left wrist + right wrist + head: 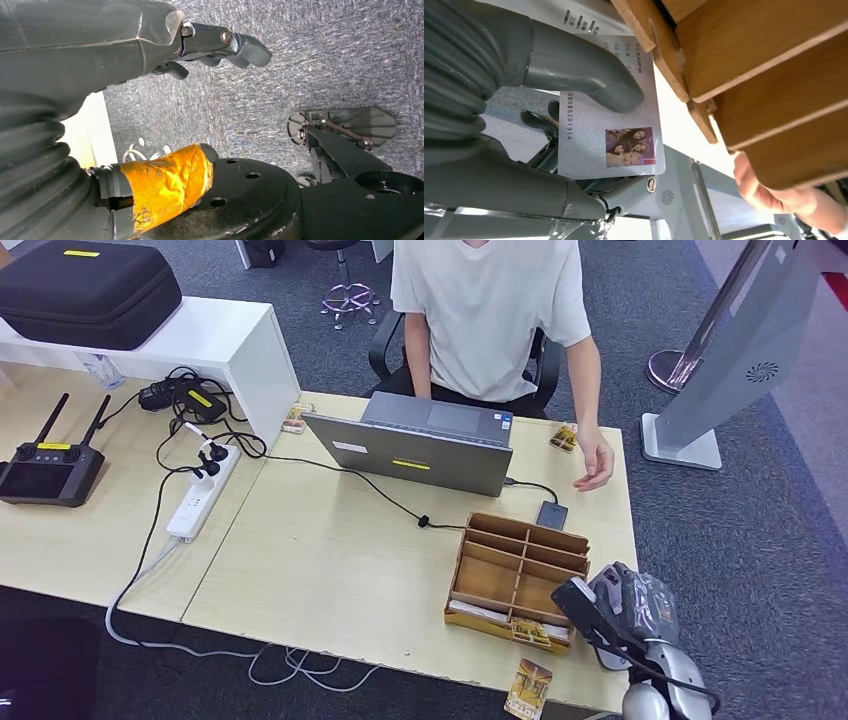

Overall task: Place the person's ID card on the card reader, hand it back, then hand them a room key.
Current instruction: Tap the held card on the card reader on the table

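Right hand [574, 125] clamped on the ID card [611, 115], thumb pressed on the card's face, darker fingers behind it; seen from the head view low at the table's near right corner [625, 605], just beside the wooden organizer [518, 575]. Left hand [220, 45] hanging over grey carpet, holding nothing, fingers curled partway, so cannot tell apart or together; yellow tape [167, 182] wrapped round its thumb.

Judged step: carrying the ID card to the card reader [551, 514], taken to be the pale device beside the organizer at the table's near right corner, under the right hand. To do it well: keep clear of the organizer's walls; keep the thumb pinch steady so the card does not pivot; lay it flat on the device; mind the person's hand [596, 462] held above the table beyond the organizer.

Writing: on the card a number reading roughly 08085201314, the word BLACKPINK, other small characters too fine to read, and a small group photo; yellow labels on the laptop lid and the black case [85, 290], text unreadable. Patterned cards in the organizer's near slot [530, 634] and at the table edge [528, 688], possibly room keys.
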### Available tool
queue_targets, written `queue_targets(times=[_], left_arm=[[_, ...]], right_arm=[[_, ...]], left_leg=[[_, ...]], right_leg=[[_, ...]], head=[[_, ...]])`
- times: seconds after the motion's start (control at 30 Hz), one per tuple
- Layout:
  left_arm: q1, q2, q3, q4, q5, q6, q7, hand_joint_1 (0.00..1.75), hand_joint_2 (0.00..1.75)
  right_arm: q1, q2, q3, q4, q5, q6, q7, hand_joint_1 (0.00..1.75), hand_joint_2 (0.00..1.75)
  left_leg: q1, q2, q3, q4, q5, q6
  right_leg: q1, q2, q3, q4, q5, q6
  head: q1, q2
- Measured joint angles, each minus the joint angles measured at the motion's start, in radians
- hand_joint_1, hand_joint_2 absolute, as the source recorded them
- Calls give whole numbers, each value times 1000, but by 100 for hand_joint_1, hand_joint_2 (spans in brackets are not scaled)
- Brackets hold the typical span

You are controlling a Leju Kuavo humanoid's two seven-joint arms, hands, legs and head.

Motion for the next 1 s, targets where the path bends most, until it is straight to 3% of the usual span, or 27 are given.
queue_targets(times=[0.5,1.0], left_arm=[[0,0,0,0,0,0,0,0,175],[0,0,0,0,-1,0,0,0,175]], right_arm=[[-23,0,-6,57,14,-16,7,175,175],[-63,-3,-125,95,24,-41,-2,175,175]], left_leg=[[0,0,0,0,0,0],[0,0,0,0,0,0]], right_leg=[[0,0,0,0,0,0],[0,0,0,0,1,0]], head=[[0,0],[0,0]])
